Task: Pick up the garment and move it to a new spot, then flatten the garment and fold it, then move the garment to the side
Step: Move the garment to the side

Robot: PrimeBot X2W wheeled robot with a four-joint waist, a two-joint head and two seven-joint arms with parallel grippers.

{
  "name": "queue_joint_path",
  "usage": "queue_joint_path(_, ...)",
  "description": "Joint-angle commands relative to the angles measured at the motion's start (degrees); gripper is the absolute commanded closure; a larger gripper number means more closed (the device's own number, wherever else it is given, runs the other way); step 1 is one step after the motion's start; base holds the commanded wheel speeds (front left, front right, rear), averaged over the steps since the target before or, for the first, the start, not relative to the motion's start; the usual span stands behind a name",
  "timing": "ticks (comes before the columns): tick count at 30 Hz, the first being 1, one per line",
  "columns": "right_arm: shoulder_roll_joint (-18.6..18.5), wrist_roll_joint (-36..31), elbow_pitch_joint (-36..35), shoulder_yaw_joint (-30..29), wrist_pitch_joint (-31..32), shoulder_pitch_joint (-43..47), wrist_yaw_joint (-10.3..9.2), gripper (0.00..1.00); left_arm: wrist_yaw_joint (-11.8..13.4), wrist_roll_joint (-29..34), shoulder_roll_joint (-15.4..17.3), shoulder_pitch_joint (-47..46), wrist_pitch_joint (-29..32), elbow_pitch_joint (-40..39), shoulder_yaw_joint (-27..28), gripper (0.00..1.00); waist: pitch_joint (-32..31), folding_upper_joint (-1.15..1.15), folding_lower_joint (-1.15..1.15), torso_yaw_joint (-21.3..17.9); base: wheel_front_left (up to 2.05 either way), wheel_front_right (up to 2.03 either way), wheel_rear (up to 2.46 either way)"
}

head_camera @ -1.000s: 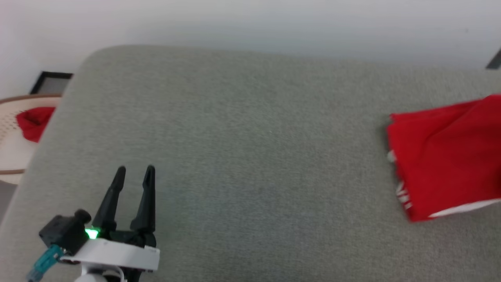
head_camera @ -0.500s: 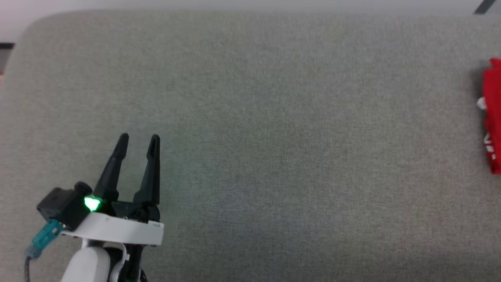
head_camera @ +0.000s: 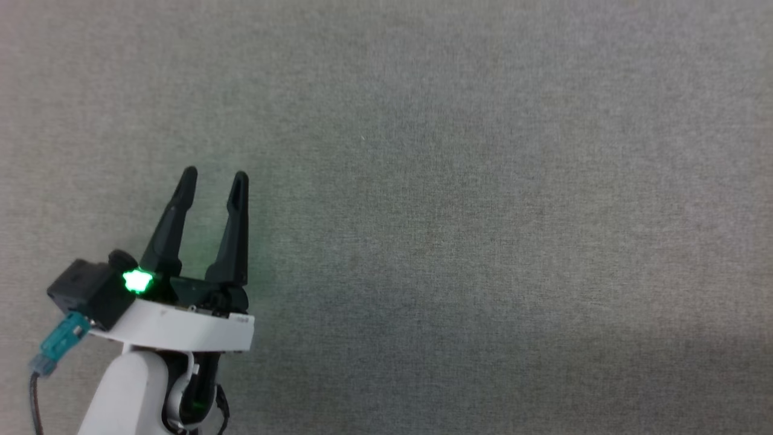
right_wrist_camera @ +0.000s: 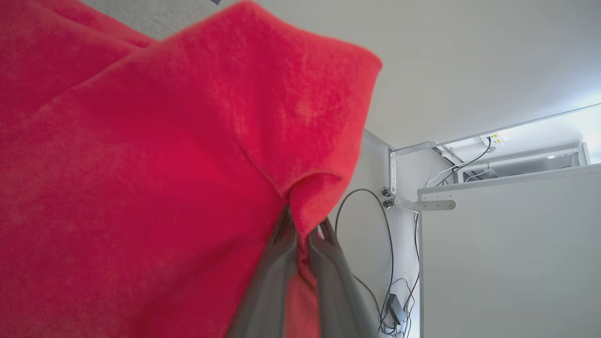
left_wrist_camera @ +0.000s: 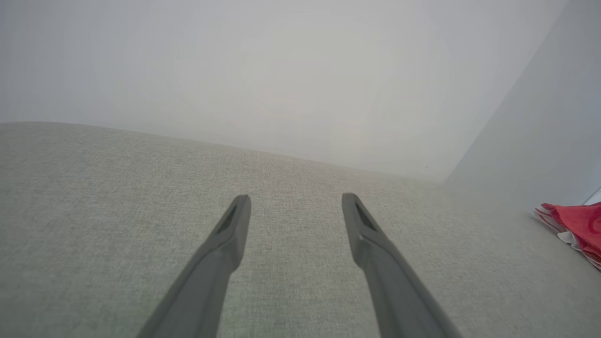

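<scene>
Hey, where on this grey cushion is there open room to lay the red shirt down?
The grey woven cushion is bare ahead and right of the open left hand, on to the white wall beyond it. Crowded only at the left wrist view's far right edge, where the red shirt with white trim bunches, pinched by the right hand.

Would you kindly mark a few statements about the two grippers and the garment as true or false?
1. The left gripper is open and holds nothing. True.
2. The right gripper is open too. False: its fingers are shut on the garment.
3. In the left wrist view, the garment lies between the left fingers. False: grey cushion shows between them; the garment is at the far right edge.
4. A black cable hangs on the white wall in the right wrist view. True.
</scene>
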Motion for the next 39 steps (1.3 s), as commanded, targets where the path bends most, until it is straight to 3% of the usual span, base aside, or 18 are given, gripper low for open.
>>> queue_joint_path(1, 0.57, -1.44, 0.69, -0.44, -0.34, -0.97, -0.08, 1.0, -0.15, 0.64, 0.26, -0.98, 0.02, -0.18, -0.07, 0.0, 1.85, 0.0, 0.0, -0.38, 0.0, 0.0, 0.0)
queue_joint_path(22, 7.26, -13.87, 7.71, -4.62, -0.73, -6.72, -0.08, 1.0, -0.15, 0.52, 1.62, -3.69, 0.02, -0.14, -1.13, 0.0, 5.68, 0.0, 0.0, -2.75, 0.0, 0.0, 0.0)
queue_joint_path(32, 10.82, -16.28, 9.72, -6.35, -1.42, -8.05, -0.08, 1.0, -0.15, 0.34, 2.63, -4.15, 0.02, 0.21, -1.54, 0.0, 5.85, 0.0, 0.0, -4.38, 0.0, 0.0, 0.0)
queue_joint_path(33, 11.05, -16.58, 9.86, -6.33, -1.57, -8.17, -0.08, 0.84, -0.15, 0.29, 2.68, -4.17, 0.02, 0.25, -1.57, 0.0, 5.76, 0.0, 0.0, -4.46, 0.0, 0.0, 0.0)
queue_joint_path(34, 11.19, -16.85, 9.9, -6.24, -1.95, -8.26, -0.08, 0.76, -0.15, 0.25, 2.77, -4.16, 0.02, 0.32, -1.58, 0.0, 5.65, 0.0, 0.0, -4.55, 0.0, 0.0, 0.0)
queue_joint_path(35, 11.4, -16.93, 10.07, -6.59, -2.39, -8.49, -0.08, 0.14, -0.16, 0.23, 2.85, -4.13, 0.02, 0.41, -1.6, 0.0, 5.49, 0.0, 0.0, -4.62, 0.0, 0.0, 0.0)
queue_joint_path(36, 11.55, -17.13, 10.33, -6.84, -2.73, -8.54, -0.08, 0.0, -0.15, 0.15, 2.91, -4.1, 0.02, 0.48, -1.58, 0.0, 5.28, 0.0, 0.0, -4.68, 0.0, 0.0, 0.0)
queue_joint_path(39, 11.99, -17.57, 10.85, -7.27, -3.94, -8.69, -0.08, 0.0, -0.15, -0.09, 2.93, -3.76, 0.02, 0.85, -1.64, 0.0, 4.32, 0.0, 0.0, -4.72, 0.0, 0.0, 0.0)
